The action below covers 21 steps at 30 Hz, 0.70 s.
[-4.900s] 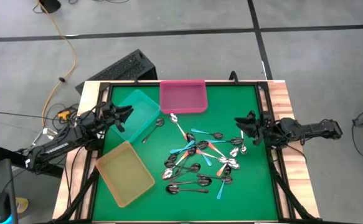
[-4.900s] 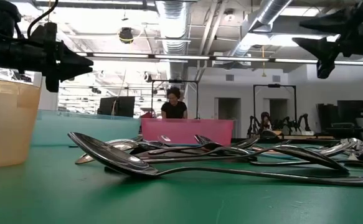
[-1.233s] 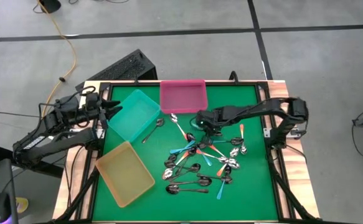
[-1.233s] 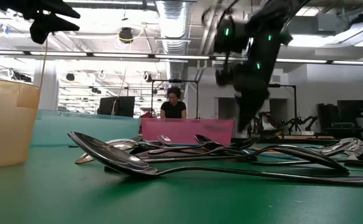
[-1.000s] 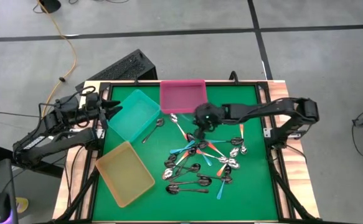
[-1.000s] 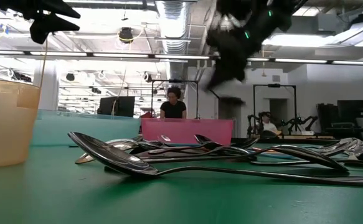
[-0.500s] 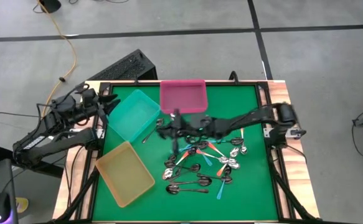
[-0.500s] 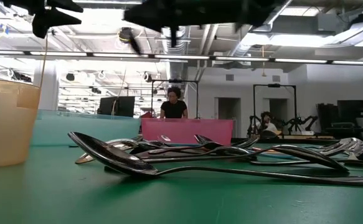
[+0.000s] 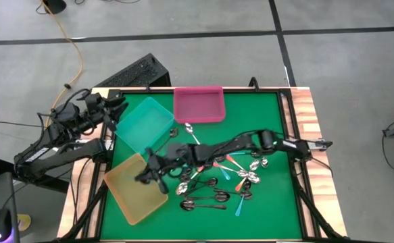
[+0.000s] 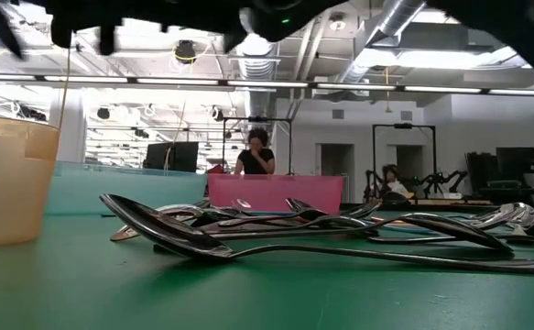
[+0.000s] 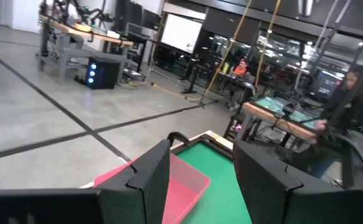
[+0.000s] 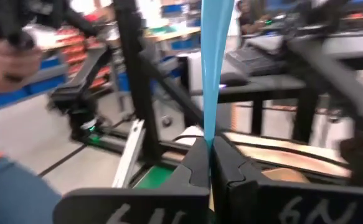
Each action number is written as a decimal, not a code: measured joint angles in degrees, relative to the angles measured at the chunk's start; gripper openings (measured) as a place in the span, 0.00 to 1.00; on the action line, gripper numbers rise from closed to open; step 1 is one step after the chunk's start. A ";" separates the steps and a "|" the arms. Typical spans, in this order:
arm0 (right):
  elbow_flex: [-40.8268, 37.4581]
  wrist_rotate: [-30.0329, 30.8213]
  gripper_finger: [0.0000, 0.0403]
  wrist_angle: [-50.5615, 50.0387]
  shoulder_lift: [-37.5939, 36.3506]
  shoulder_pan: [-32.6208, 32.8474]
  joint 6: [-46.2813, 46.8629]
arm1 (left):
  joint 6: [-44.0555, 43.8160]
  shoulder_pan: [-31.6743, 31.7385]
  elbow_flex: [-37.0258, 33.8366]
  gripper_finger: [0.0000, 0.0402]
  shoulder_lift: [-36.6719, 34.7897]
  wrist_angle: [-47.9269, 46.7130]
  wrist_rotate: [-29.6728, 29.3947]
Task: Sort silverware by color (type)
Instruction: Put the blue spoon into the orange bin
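You are carrying a light blue spoon [image 12: 215, 68] in the right gripper [image 9: 151, 174], its fingers pinching the flat handle so it stands straight out between them. The gripper is hanging over the yellow tray's [image 9: 130, 199] edge nearest the teal tray [image 9: 137, 128], probably heading for a drop; which tray is meant I cannot tell. The handle is looking thin, smooth and bright blue; its bowl is out of sight. The other spoons [image 9: 213, 179] are lying tangled on the green counter [image 9: 271, 216] beside the yellow tray. Your left gripper [image 9: 113, 104], partly open and empty, is waiting past the teal tray's outer edge.
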 joint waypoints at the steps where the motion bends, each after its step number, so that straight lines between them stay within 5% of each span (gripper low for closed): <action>1: 2.34 -0.64 0.01 -1.62 1.60 0.25 -0.26 | 0.00 0.00 0.00 0.39 -0.02 -0.09 -0.48; 8: 13.55 -2.63 0.01 -8.61 10.71 0.72 -0.05 | -0.05 0.00 0.00 0.39 -0.02 -0.07 -0.80; 21: 14.81 -2.97 0.08 -10.70 13.49 0.17 3.07 | -0.09 0.00 0.00 0.39 -0.02 -0.52 -1.82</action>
